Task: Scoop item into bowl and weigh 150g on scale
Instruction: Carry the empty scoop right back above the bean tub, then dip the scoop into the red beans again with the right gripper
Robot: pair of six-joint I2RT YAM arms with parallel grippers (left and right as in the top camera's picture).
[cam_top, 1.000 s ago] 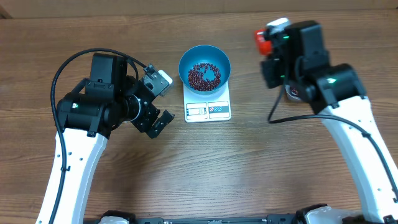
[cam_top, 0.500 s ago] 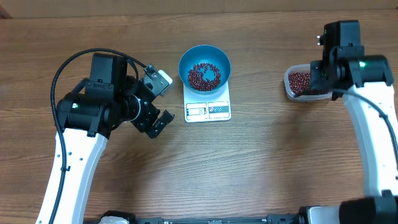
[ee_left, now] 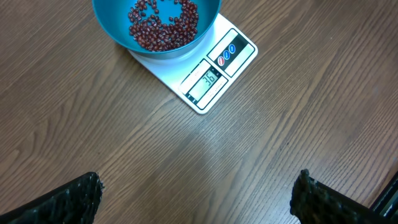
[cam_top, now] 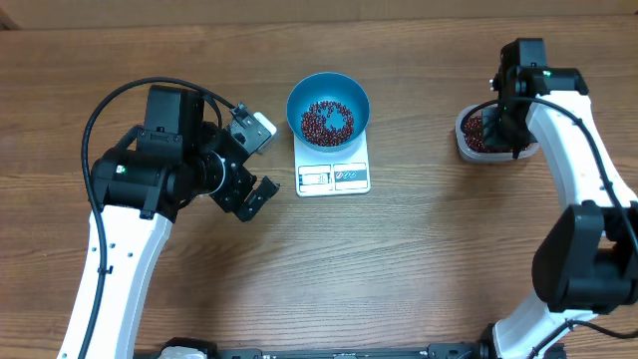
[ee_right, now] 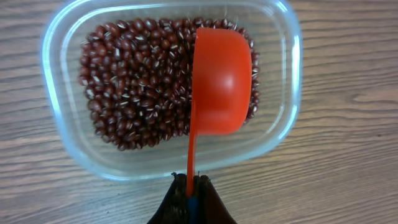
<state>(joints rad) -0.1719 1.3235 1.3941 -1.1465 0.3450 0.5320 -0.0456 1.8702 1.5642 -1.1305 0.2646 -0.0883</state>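
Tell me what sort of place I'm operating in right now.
Likely a robot test bench, not a kitchen: left arm and right arm over a wood-grain table, with a white scale, a blue bowl on it, and a red scoop over a clear tub of beans. Little beyond the tabletop shows.

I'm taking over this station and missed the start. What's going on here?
The right gripper, jaws shut on the handle, holds a red scoop over the beans in a clear tub. A blue bowl with a thin layer of beans sits on the scale, whose display is lit. The left gripper hangs beside the scale, jaws open and empty.
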